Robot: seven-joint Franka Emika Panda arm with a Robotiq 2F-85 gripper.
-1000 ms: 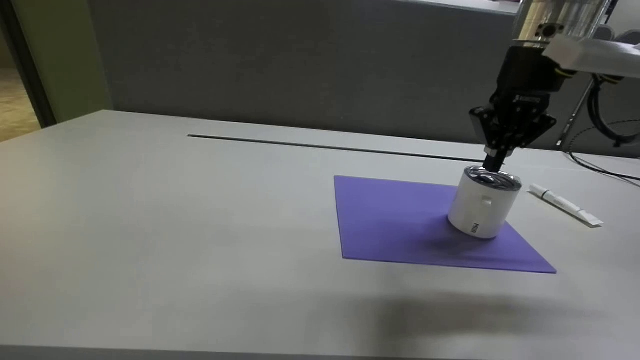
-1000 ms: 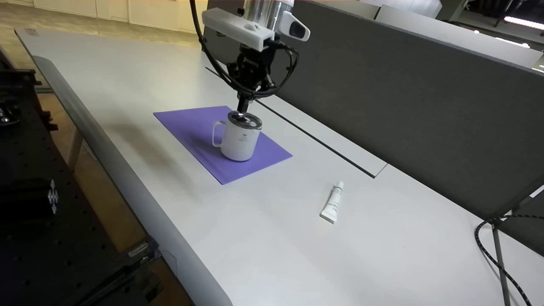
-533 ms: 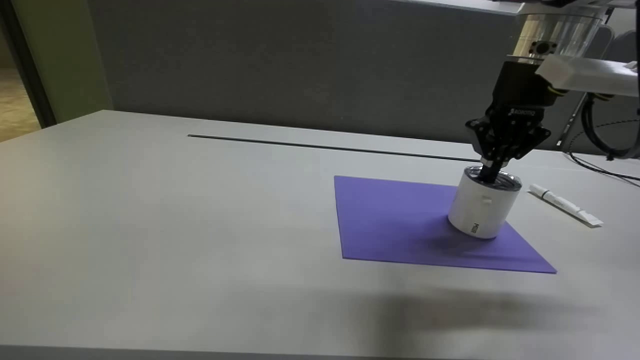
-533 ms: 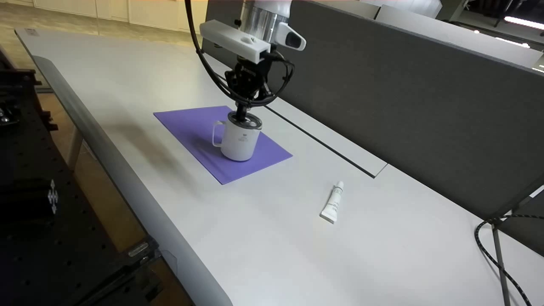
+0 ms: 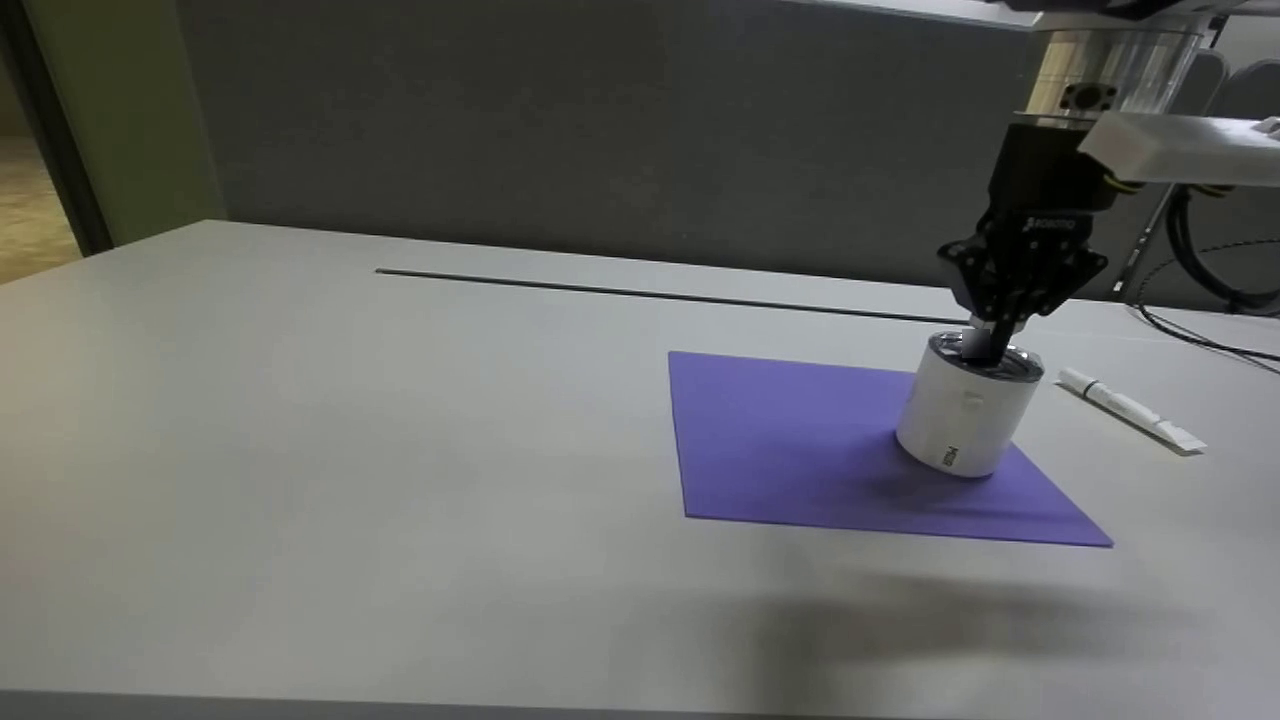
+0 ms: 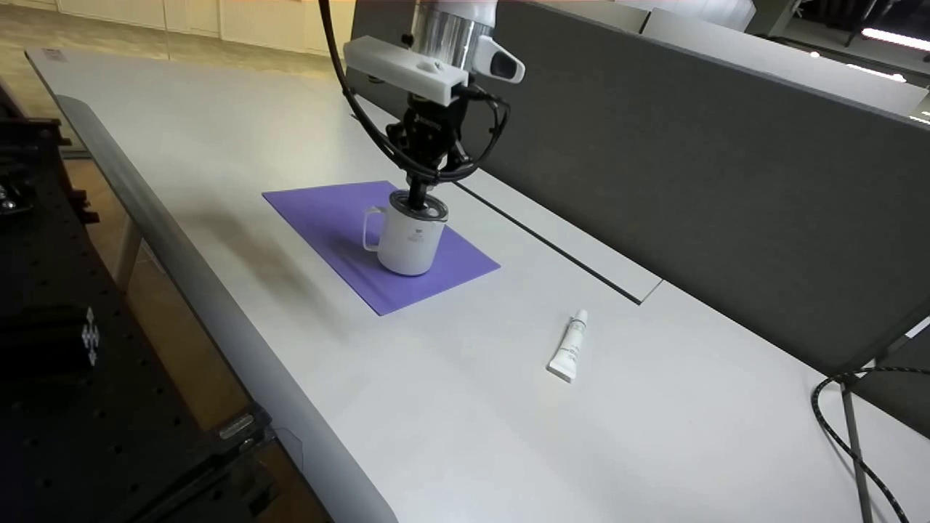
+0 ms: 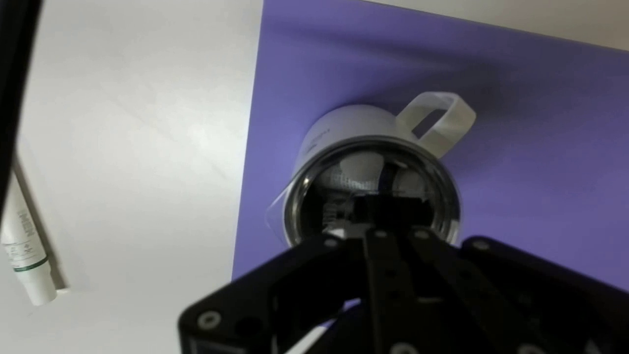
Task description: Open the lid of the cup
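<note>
The white cup [image 5: 955, 430] stands upright on the purple mat [image 5: 780, 430], and it shows in both exterior views [image 6: 410, 243]. Its handle [image 7: 437, 123] shows in the wrist view. The dark, shiny round lid [image 7: 361, 169] sits on the cup's top, and part of it shows beside the fingers in an exterior view [image 5: 1018, 366]. My gripper [image 5: 985, 350] points down with its fingers together, tips at the middle of the lid, seemingly touching it. The gripper also shows at the lid in an exterior view [image 6: 417, 199]. In the wrist view the fingertips are dark and merge with reflections.
A white tube [image 6: 569, 347] lies on the table [image 6: 465, 392] beside the mat, and it shows at the left in the wrist view [image 7: 24, 241]. A dark partition [image 6: 654, 167] runs along the table's back. A black cable [image 6: 835, 436] lies near the partition.
My gripper has come down from just above the lid onto it, then shifted slightly to the right in both exterior views. The cup and lid have not visibly moved.
</note>
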